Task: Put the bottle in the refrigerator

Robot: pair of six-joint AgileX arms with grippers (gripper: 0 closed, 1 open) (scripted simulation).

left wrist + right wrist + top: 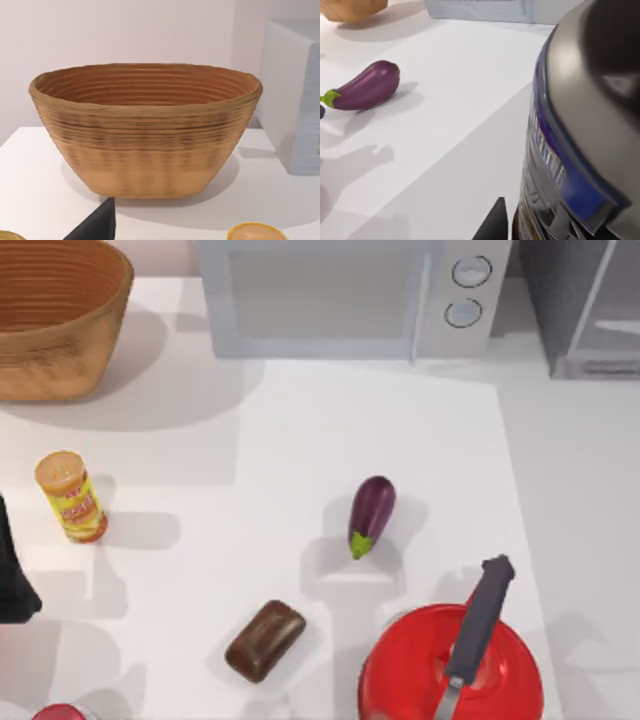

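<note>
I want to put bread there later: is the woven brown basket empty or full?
Empty, as far as visible: the woven brown basket shows only its bare ribbed inner wall in the left wrist view; its very bottom is hidden.

- White table (300, 440) carried everything.
- Wicker basket (55, 315) sat at its far-left corner.
- Microwave (350, 295) and refrigerator (585, 305) lined the far edge.
- Yellow canister (72, 497) stood near the left edge.
- Eggplant (371, 514) lay mid-table.
- Brown loaf (265, 640) and red pot (450, 670) sat by the near edge.

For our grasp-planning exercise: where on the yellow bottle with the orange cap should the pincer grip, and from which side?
Probably the labelled body of the yellow bottle, just below the orange cap, approached level from the table's left. It appears to stand upright, its sides are round and even, and the table around it is open.
</note>
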